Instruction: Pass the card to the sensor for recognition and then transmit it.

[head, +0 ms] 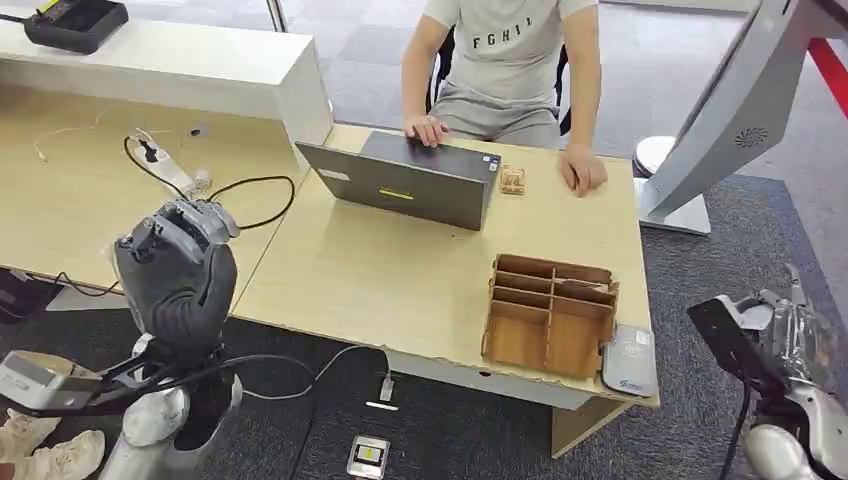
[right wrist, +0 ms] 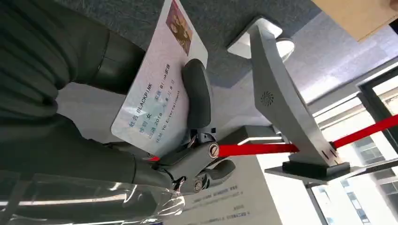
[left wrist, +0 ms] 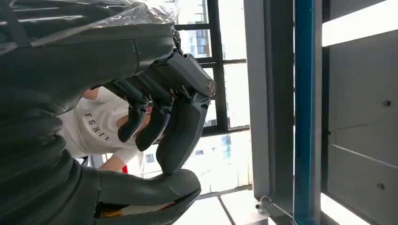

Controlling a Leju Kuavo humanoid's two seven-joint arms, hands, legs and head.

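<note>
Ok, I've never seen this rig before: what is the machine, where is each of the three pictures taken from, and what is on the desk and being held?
It is a humanoid robot with two arms. The head view looks down from its body; the other two come from cameras at its wrists.

The left hand is raised, fingers curled, holding nothing. The right hand grips a printed card, seen in the right wrist view.

On the desk lie a laptop, a wooden divider box and a small white reader. A person sits opposite.
</note>
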